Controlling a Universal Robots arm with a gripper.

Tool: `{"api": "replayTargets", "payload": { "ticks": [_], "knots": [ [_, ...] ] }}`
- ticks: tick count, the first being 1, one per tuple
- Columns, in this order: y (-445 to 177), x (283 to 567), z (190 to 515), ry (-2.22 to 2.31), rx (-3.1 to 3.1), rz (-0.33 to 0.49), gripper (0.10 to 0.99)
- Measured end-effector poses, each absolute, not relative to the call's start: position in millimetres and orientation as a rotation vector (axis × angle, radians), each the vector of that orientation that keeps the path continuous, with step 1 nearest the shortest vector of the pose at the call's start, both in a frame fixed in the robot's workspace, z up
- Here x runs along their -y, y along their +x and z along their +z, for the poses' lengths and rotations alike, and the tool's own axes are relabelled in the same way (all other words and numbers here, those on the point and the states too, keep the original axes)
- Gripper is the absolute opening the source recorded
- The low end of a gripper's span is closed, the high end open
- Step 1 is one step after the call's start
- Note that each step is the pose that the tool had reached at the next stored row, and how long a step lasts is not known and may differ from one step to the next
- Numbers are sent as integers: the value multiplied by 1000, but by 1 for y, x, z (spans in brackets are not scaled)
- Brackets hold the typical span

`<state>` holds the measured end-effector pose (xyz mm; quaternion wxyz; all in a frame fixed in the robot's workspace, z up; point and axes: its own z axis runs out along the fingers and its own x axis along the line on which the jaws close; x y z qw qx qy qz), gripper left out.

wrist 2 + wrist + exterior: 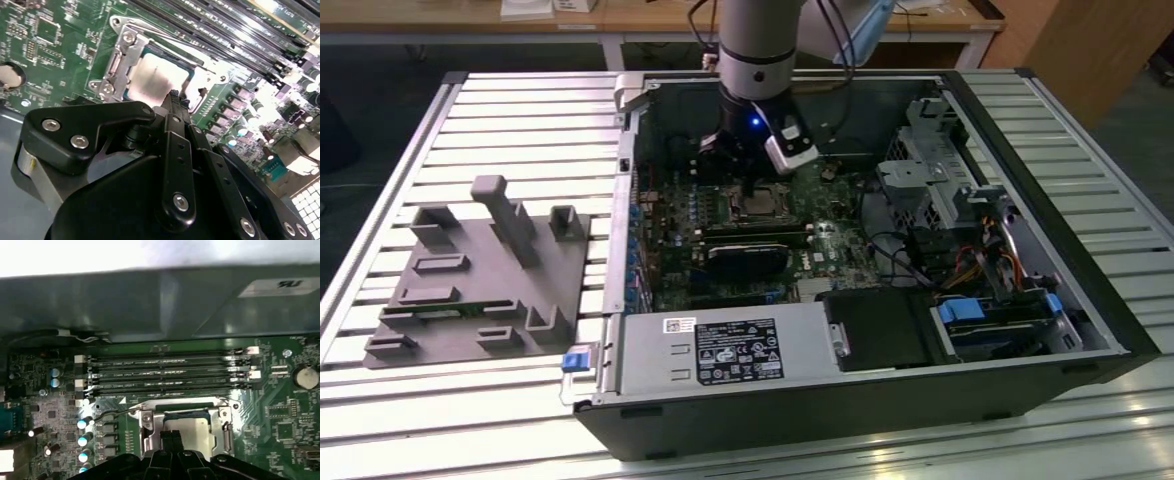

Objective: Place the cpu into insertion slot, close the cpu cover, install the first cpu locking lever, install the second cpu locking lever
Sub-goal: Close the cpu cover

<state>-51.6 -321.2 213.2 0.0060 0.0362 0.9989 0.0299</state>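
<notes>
The cpu [156,77] shows its dull silver top through the window of the cpu cover [122,55], which lies down flat around it on the green motherboard. In the first wrist view the cpu [192,427] and cover [147,426] sit just beyond my fingertips. The insertion slot is hidden beneath them. My gripper [172,96] is shut with nothing in it, its tips at the socket's edge. A thin wire lever [112,413] juts out beside the socket, and another [165,37] runs along its far side. In the exterior view the gripper [747,185] hangs right over the socket [754,207].
Long black memory slots [165,372] run close beside the socket. Capacitors [82,440] and a coin battery [305,376] stand nearby. The case wall [150,300], drive cage [934,170] and power supply [720,350] hem the board. A grey fixture [480,270] lies outside the case.
</notes>
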Motion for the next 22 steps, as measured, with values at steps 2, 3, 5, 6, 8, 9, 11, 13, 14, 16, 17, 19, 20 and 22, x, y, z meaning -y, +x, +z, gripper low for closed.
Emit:
{"api": "replayTargets", "payload": {
  "ticks": [2,3,5,6,8,9,11,13,14,16,17,19,20,22],
  "knots": [
    [-53,322,212,113,-3126,93,106],
    [-54,323,212,113,-3126,94,106],
    [-55,323,210,113,-3126,94,106],
    [-56,324,210,113,-3126,94,106],
    [-58,324,208,113,-3126,94,106],
    [-58,324,208,113,-3126,94,106],
    [-59,324,206,113,-3126,94,106],
    [-60,324,205,113,-3126,93,106],
    [-61,324,205,113,-3126,93,106],
    [-62,324,204,113,-3126,93,106],
    [-62,324,203,113,-3126,93,106],
    [-62,324,203,113,-3126,94,106],
    [-62,324,202,113,-3126,94,106],
    [-63,324,201,113,-3126,94,106]
  ]
}}
